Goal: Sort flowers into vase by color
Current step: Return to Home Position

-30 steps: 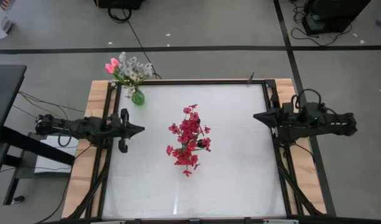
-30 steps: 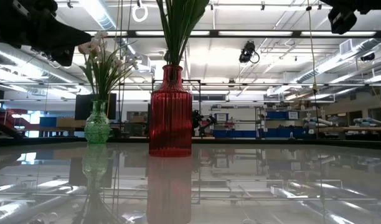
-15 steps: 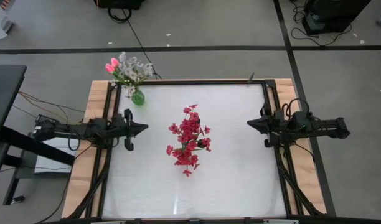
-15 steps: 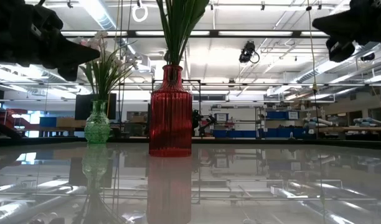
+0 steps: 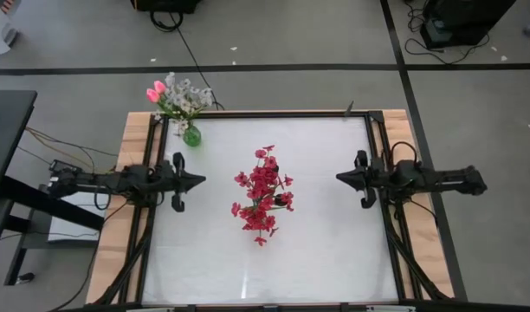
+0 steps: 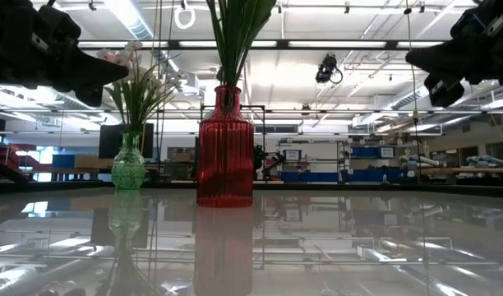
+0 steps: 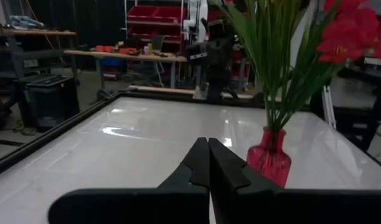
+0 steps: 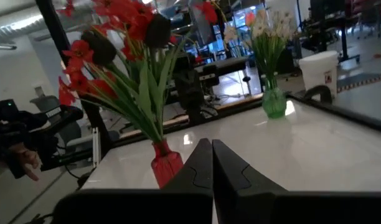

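A red ribbed vase (image 6: 225, 148) stands on its base at the table's middle, holding the red clustered flowers (image 5: 262, 195) by their green stems. A small green vase (image 5: 191, 136) stands near the far left corner with pink tulip buds and white blossoms (image 5: 178, 95). My left gripper (image 5: 198, 181) hovers shut above the table's left side, pointing at the red flowers. My right gripper (image 5: 339, 177) hovers shut above the right side, also pointing at them. Both wrist views show shut fingers, the left (image 7: 208, 163) and the right (image 8: 211, 162).
The white tabletop (image 5: 326, 251) has a dark frame (image 5: 161, 225) with wooden side strips. Open surface lies on the near half and between each gripper and the red vase. Cables and a dark stand lie on the floor beyond the table.
My right gripper has moved from the table's right edge toward the red flowers and come lower. My left gripper has shifted slightly toward the red flowers and lower. The vases and flowers have stayed in place.
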Robot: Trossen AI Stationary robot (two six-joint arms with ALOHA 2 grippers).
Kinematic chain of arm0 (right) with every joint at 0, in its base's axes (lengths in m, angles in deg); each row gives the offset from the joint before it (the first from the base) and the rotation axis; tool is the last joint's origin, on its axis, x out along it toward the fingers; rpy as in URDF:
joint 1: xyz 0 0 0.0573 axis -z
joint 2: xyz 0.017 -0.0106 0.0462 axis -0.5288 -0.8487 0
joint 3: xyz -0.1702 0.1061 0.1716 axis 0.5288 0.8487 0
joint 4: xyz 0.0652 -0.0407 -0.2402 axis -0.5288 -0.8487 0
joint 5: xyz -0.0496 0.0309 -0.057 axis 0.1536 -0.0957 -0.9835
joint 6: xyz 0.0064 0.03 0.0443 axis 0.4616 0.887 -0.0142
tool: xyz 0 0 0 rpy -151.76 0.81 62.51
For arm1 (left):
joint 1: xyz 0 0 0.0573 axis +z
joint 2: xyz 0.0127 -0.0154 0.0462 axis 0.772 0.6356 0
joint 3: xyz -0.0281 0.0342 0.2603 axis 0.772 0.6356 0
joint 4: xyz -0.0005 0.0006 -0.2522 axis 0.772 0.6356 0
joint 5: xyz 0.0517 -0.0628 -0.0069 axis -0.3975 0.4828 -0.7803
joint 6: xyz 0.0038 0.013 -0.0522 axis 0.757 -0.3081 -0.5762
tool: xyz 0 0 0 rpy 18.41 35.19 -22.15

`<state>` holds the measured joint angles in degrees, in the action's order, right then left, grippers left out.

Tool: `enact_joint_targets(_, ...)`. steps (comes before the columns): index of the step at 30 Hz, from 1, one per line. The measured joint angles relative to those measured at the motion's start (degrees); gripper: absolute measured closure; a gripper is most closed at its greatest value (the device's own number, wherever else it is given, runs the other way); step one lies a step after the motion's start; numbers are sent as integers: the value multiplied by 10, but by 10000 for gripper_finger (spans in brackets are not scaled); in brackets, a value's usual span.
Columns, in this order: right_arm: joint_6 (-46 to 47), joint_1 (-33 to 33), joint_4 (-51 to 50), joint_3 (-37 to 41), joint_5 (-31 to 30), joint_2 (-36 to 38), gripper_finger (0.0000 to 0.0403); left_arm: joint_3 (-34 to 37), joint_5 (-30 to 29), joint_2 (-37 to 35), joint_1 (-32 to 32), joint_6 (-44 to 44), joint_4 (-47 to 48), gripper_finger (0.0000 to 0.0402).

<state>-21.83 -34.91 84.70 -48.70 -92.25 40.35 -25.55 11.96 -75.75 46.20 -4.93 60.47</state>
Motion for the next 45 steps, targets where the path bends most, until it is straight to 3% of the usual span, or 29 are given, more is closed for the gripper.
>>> enact_joint_targets(5, 27, 9, 20, 29, 25, -1, 402, 0, 17, -18, 0, 16, 24, 401)
enact_joint_targets(19, -27, 9, 26, 29, 17, -1, 399, 14, 16, -26, 0, 30, 24, 401)
enact_joint_targets(28, -30, 9, 17, 29, 8, -2, 363, 14, 16, -24, 0, 30, 25, 388)
enact_joint_targets(45, -30, 9, 18, 29, 8, -2, 364, 15, 16, -24, 0, 30, 25, 375)
